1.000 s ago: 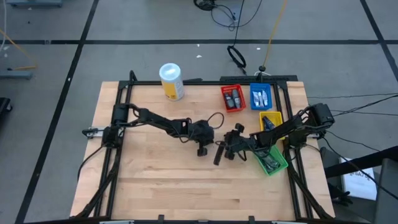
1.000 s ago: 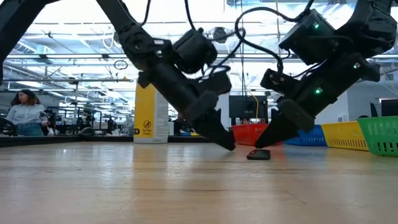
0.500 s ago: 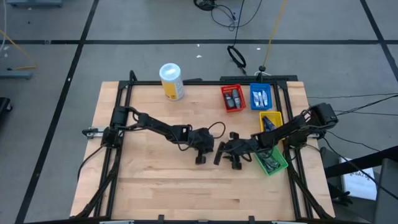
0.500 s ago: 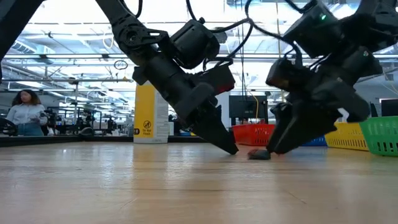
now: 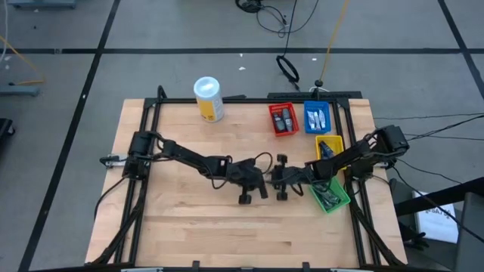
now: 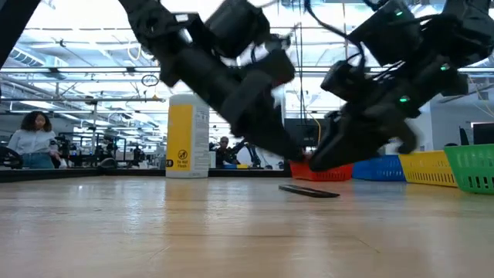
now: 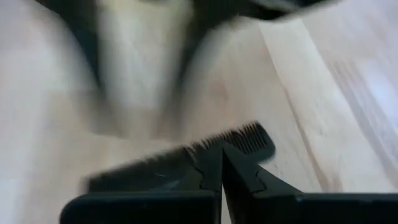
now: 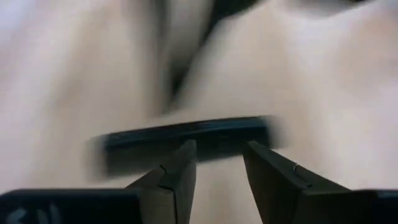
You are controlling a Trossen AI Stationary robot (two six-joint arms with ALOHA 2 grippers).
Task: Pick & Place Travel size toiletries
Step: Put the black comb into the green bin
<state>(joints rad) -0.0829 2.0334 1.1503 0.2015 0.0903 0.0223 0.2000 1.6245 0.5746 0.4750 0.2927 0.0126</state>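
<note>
The desk (image 5: pixel 189 219) is pale wood, smooth, with a fine grain and a soft sheen. On it lies a black comb (image 7: pixel 186 158) of matt plastic, its fine teeth showing in the left wrist view. Both the left pincer (image 7: pixel 222 171) and the right pincer (image 8: pixel 217 168) have dark, matt, hard-looking fingers. The green bin (image 5: pixel 330 195) looks like glossy moulded plastic
</note>
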